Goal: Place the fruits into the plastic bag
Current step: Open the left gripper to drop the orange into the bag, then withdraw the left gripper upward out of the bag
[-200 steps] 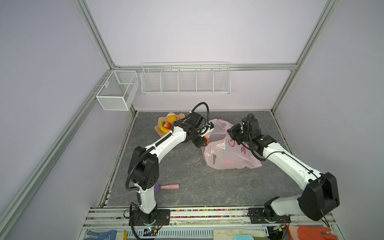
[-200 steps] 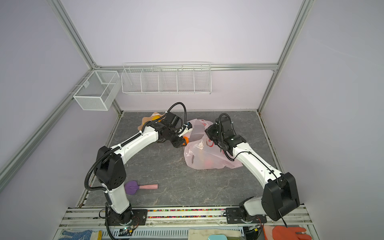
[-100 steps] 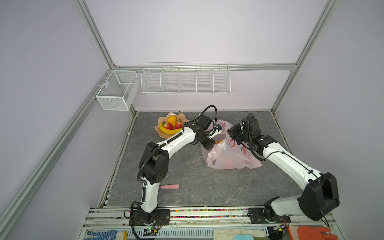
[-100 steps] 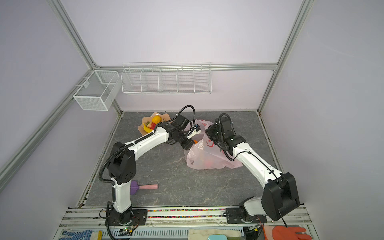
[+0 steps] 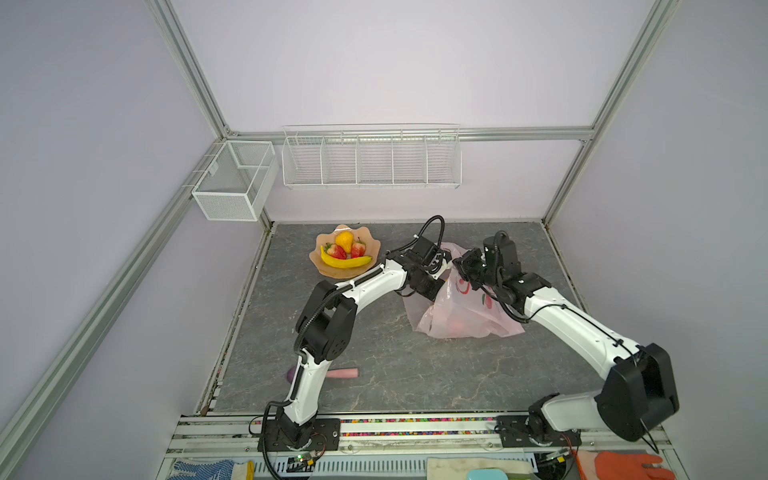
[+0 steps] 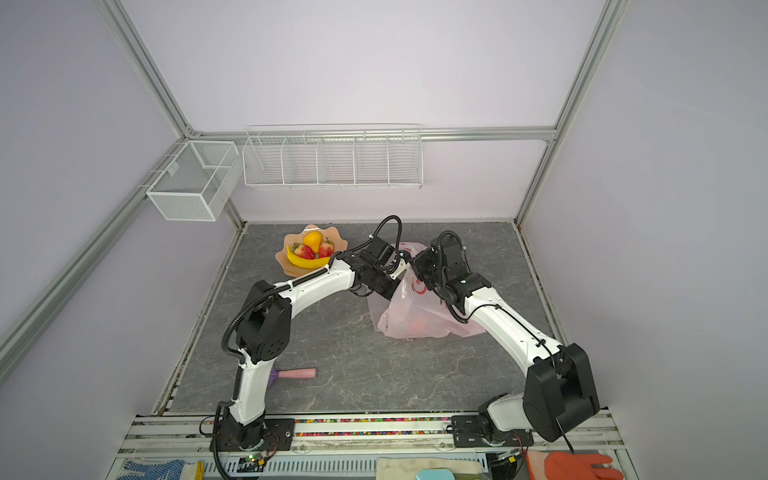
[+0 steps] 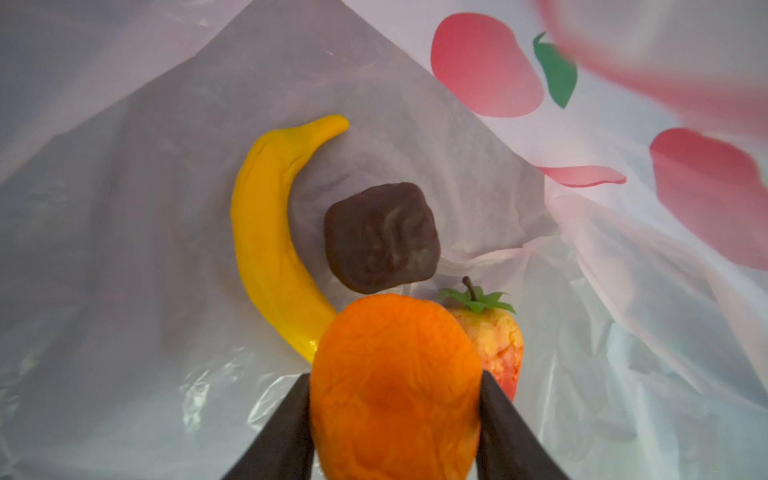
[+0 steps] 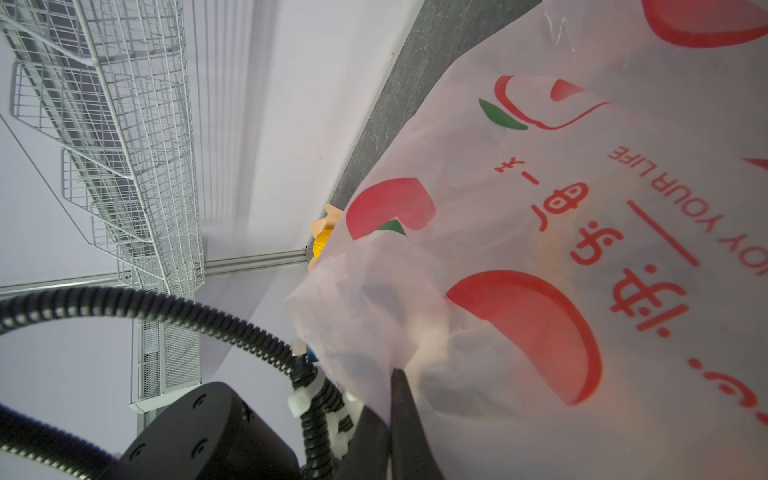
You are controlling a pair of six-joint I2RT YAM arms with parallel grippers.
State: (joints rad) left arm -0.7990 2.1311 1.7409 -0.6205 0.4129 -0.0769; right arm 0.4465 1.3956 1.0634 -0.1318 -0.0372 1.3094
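The left pincer is squeezing the orange from both sides, deep inside the plastic bag. The orange is a bit egg-shaped. Its long way is running along the pincer's fingers and pointing out past the tips.

Just past it, three fruits are lying on the floor of the bag. They are a banana, a dark brown fruit and a strawberry peeking out from behind the orange. The banana's long way is running away from the pincer, with its thin end pointing far off.

The right pincer is pinching the bag's edge tight and holding the mouth up.

In a top view, the bag is sitting in the middle right of the counter. Both pincers are meeting at its upper end.

I think the next move is only letting go, so the orange is falling in beside the others.

The bowl is waiting at the upper left of the counter, holding a pear, two strawberries and another banana. The left arm is nearer to it.
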